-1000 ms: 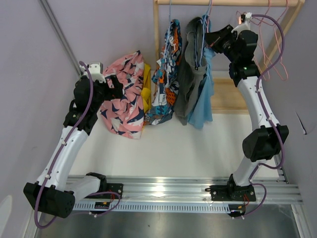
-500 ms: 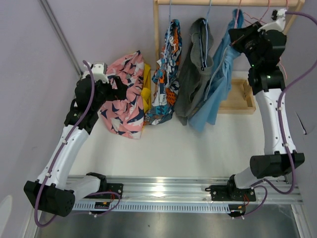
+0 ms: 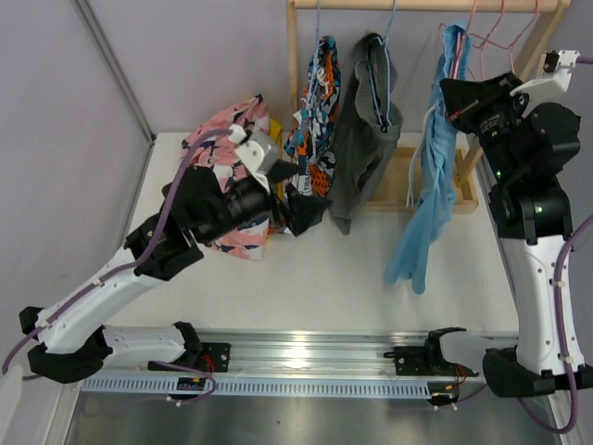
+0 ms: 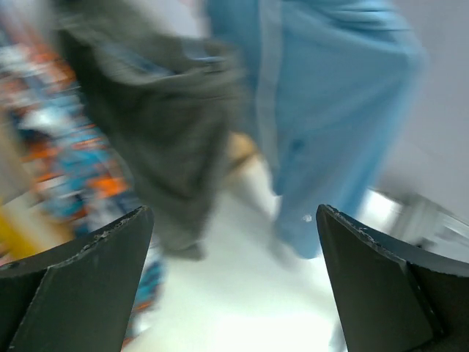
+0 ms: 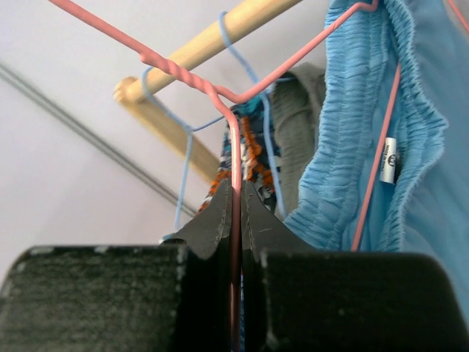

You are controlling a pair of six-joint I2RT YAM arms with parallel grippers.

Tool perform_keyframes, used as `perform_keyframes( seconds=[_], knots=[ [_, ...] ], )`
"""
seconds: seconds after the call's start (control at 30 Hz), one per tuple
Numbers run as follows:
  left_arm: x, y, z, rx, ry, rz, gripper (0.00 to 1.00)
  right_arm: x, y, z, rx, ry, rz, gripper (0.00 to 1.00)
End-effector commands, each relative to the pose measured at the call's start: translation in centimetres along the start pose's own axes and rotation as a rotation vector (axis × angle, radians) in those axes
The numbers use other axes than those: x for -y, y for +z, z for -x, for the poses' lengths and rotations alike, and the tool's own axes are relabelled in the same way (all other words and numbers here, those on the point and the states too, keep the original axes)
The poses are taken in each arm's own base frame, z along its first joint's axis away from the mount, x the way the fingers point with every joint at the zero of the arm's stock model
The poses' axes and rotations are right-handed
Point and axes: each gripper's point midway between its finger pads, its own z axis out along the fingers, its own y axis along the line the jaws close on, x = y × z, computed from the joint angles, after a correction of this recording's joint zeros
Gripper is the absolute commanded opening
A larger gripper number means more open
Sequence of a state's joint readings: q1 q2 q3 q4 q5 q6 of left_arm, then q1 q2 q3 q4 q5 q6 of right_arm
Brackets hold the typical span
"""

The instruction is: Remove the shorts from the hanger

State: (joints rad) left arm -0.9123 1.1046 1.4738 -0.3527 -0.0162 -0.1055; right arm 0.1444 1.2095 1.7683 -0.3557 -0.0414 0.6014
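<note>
clear passage noted between the grey shorts (image 3: 363,162) and the light blue shorts (image 3: 429,190), above the wooden rack base (image 3: 403,181), with open table (image 3: 324,278) in front; leftward, the printed shorts (image 3: 318,102) hang against the grey pair, leaving no gap.

light blue shorts (image 3: 426,195) hang at right tool (image 3: 449,98), apart from grey shorts (image 3: 363,139).

Pale lilac walls (image 3: 185,56) close in on three sides. A wooden rail (image 3: 417,5) runs just above the right pincer (image 3: 448,96), and its upright (image 3: 293,65) stands well to that pincer's left. Below the pincer spreads a white tabletop (image 3: 324,278), with a low wooden base (image 3: 398,181) down to its left. The light is soft and even.
</note>
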Motion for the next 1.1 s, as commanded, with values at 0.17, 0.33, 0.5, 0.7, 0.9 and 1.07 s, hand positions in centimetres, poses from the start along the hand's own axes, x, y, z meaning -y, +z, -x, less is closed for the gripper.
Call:
perform_keyframes(
  seconds=[0.17, 0.33, 0.5, 0.7, 0.9, 1.07],
  knots=[
    [13.6, 3.1, -3.3, -0.031, 0.009, -0.333, 0.99, -4.4, -4.0, 2.2, 0.104, 0.041, 0.113, 0.00],
    [17.4, 4.1, -4.1, -0.014, 0.013, -0.411, 1.00, -4.9, -4.3, 1.4, 0.079, 0.044, 0.119, 0.00],
    [19.3, 6.1, -5.7, -0.030, 0.022, -0.441, 0.99, -4.9, -5.1, 1.2, 0.088, 0.056, 0.129, 0.00],
    [19.5, 8.4, -6.2, -0.026, 0.049, -0.399, 0.99, -4.9, -5.7, 0.8, 0.089, 0.083, 0.144, 0.00],
    [19.1, 11.3, -7.2, -0.025, 0.093, -0.333, 0.98, -5.9, -7.4, 2.1, 0.119, 0.102, 0.186, 0.00],
    [18.4, 13.7, -8.4, -0.013, 0.094, -0.265, 0.33, -6.6, -8.1, 3.0, 0.134, 0.105, 0.203, 0.00]
  ],
)
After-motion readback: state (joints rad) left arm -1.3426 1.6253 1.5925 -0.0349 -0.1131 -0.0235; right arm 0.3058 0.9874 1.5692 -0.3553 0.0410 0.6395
